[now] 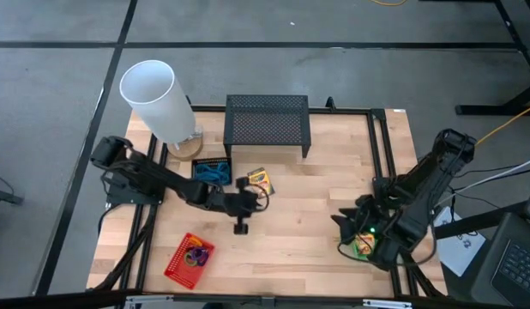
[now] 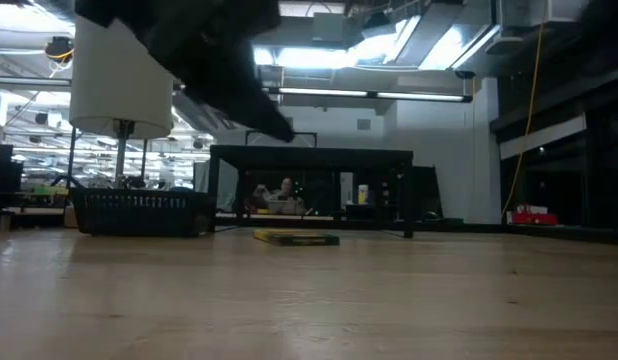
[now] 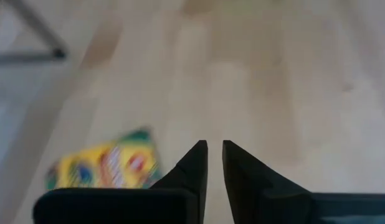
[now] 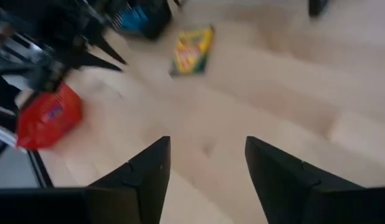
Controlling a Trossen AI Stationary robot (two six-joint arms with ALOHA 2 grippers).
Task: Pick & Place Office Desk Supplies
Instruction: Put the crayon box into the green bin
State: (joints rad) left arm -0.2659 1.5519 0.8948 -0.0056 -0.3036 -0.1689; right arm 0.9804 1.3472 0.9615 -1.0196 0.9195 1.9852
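A yellow-and-green crayon box (image 1: pixel 259 180) lies flat on the wooden table, in front of the black mesh stand; it also shows in the low view (image 2: pixel 296 238) and both wrist views (image 3: pixel 105 168) (image 4: pixel 192 50). My left gripper (image 1: pixel 241 221) (image 3: pixel 215 155) hovers above the table just near-side of the box, fingers shut on nothing. A small black basket (image 1: pixel 212 172) holds a blue cord. The red basket (image 1: pixel 189 257) holds purple and orange loops. My right gripper (image 1: pixel 349 225) (image 4: pixel 208 168) is open over bare table at the right. A green basket (image 1: pixel 365 247) is partly hidden under the right arm.
The big white cylinder (image 1: pixel 158 101) stands at the far left corner and the wide black mesh stand (image 1: pixel 267 124) at the far edge. Bare wood (image 1: pixel 304 215) lies between the two grippers. A black frame rail (image 1: pixel 381 163) runs along the table's right side.
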